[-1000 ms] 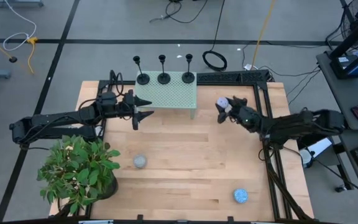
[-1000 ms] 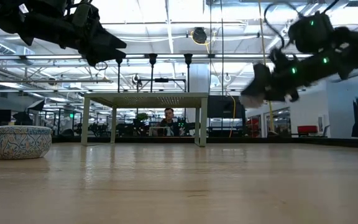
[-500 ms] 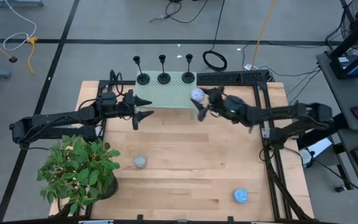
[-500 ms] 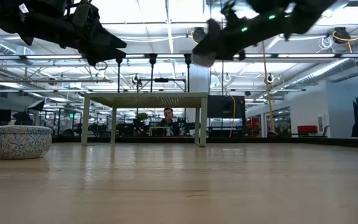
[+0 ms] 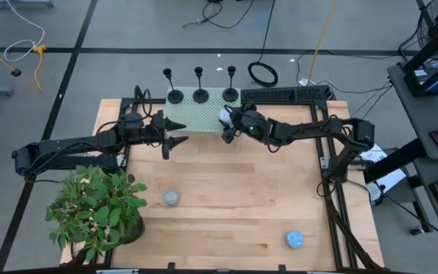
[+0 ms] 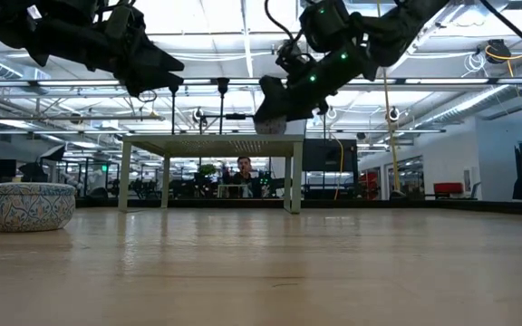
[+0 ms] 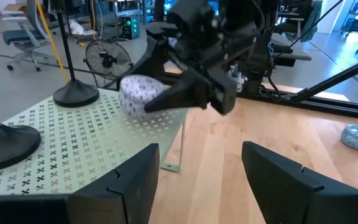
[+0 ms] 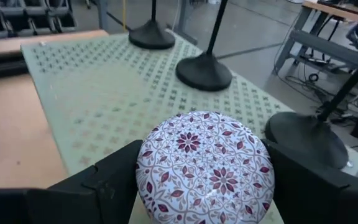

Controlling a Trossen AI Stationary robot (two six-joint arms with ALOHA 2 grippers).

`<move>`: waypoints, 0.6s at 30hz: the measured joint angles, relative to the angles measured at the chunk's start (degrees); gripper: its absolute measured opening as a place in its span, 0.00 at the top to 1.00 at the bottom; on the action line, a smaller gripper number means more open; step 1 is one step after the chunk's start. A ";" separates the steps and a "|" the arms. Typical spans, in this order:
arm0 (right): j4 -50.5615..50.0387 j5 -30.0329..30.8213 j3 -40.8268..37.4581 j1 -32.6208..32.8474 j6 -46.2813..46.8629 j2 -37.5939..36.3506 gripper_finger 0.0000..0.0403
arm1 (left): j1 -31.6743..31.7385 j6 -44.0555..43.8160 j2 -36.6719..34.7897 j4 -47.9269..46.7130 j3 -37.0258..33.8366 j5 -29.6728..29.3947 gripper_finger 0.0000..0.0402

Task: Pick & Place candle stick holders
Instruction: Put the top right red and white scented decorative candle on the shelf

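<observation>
Three black candle stick holders (image 5: 174,96) (image 5: 201,95) (image 5: 230,94) stand by their disc bases along the far edge of a small green perforated stand (image 5: 204,113). They also show in the right wrist view (image 8: 204,71). My right gripper (image 5: 225,119) is shut on a small round white bowl with a dark red flower pattern (image 8: 207,163), over the stand's right end. My left gripper (image 5: 175,134) is open and empty, in the air off the stand's near left corner. My right gripper pinches the patterned bowl between its two fingers (image 8: 101,186), one on each of two opposite sides (image 8: 146,177). The fingers come slanting down from the table's right side. The bowl shows its domed patterned face and hangs a little above the stand's top (image 7: 140,96).
A potted green plant (image 5: 97,207) stands at the near left corner. A small grey bowl (image 5: 172,197) and a blue patterned one (image 5: 294,240) sit on the wooden table. A black frame (image 5: 322,114) runs along the right side. A person (image 6: 246,174) sits beyond the table.
My right gripper has swung from the table's right side toward the left and far edge, up to the green stand, carrying the patterned bowl, which now hangs over the stand's right end.
</observation>
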 joint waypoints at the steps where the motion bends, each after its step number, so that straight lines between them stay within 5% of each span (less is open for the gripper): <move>1: -0.36 0.02 0.08 -0.22 0.48 -0.15 0.27 | 0.00 0.01 0.02 -0.08 0.00 0.00 0.41; 6: -2.56 -0.45 0.13 -1.74 1.29 -0.04 0.23 | 0.00 0.29 0.02 -0.04 0.00 0.00 0.41; 11: -2.94 -8.03 0.13 -3.48 4.94 -0.16 0.22 | 0.00 0.39 0.02 -0.01 0.00 0.00 0.41; 18: -2.07 -8.70 0.13 -4.02 -0.90 -0.11 0.21 | 0.00 0.42 0.00 -0.24 0.00 0.02 0.41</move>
